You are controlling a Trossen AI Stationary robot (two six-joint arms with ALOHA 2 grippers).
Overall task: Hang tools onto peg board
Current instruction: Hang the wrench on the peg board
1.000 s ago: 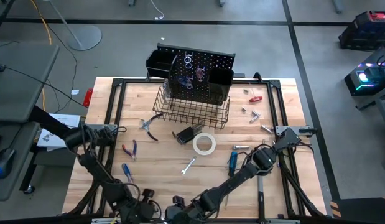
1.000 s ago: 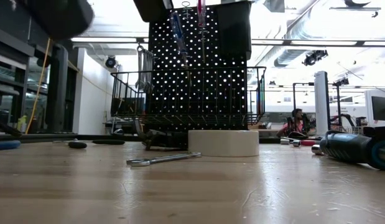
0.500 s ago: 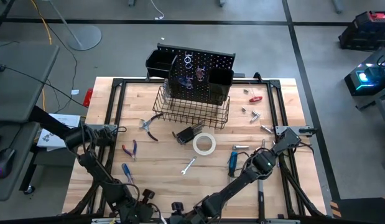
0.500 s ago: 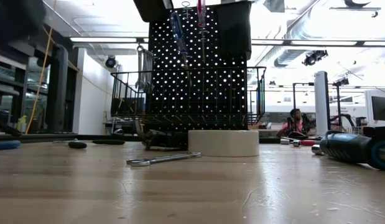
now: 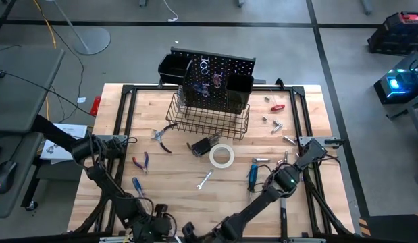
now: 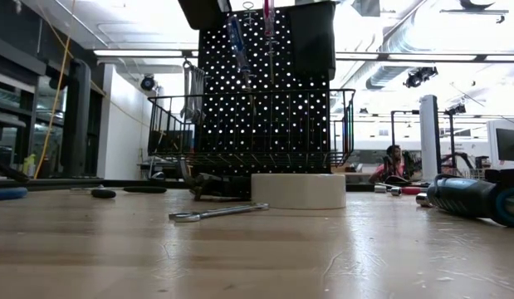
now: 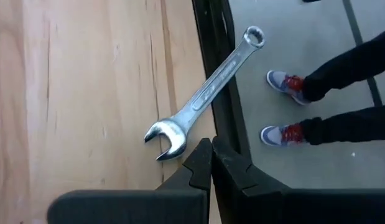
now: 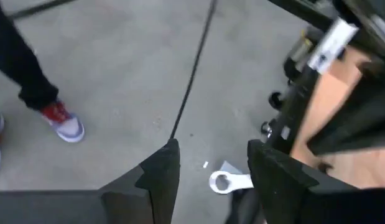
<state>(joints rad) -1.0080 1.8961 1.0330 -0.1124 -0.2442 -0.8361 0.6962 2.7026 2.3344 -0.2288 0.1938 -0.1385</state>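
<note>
peg board (image 5: 215,82): far centre | tape roll (image 5: 221,156): centre, before it | wrench (image 5: 204,179): nearer | pliers (image 5: 162,137): left

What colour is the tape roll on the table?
White. The tape roll shows best in the high view, lying flat.

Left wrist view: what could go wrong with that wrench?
The wrench lies across the table's black edge rail, ring end over the floor. A nudge from the shut left gripper could tip it off, near a person's shoes.
</note>
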